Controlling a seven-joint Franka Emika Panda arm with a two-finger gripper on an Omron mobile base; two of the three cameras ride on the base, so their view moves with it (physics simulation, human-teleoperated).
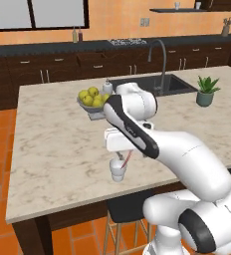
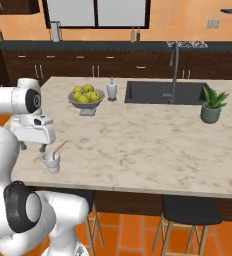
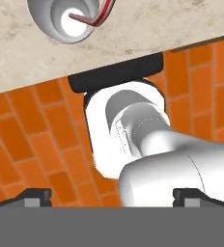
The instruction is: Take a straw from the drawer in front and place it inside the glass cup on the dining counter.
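The straw [image 2: 59, 147] stands inside the glass cup [image 2: 51, 162], leaning so its upper end pokes out over the rim toward the upper right in the right base view. In the left base view the straw [image 1: 127, 158] shows as a thin pink-red line rising from the glass cup [image 1: 118, 171], just under the white hand. From the hand view, the straw [image 3: 92, 20] lies across the cup's round white inside, in the upper left of the frame, with the glass cup [image 3: 61, 21] cut off by the top edge.

The gripper [image 3: 113, 195] hangs above the cup, apart from the straw; its two dark tips sit far apart at the lower left and lower right of the hand view, spread wide and holding nothing.

The cup is a small clear whitish tumbler, slightly tapered, standing upright near the front edge of the dining counter [image 2: 148, 145], a beige veined marble top. Farther back on the counter stand a grey fruit bowl [image 2: 86, 97] of yellow-green fruit and a potted plant [image 2: 212, 105], both well apart from the cup.
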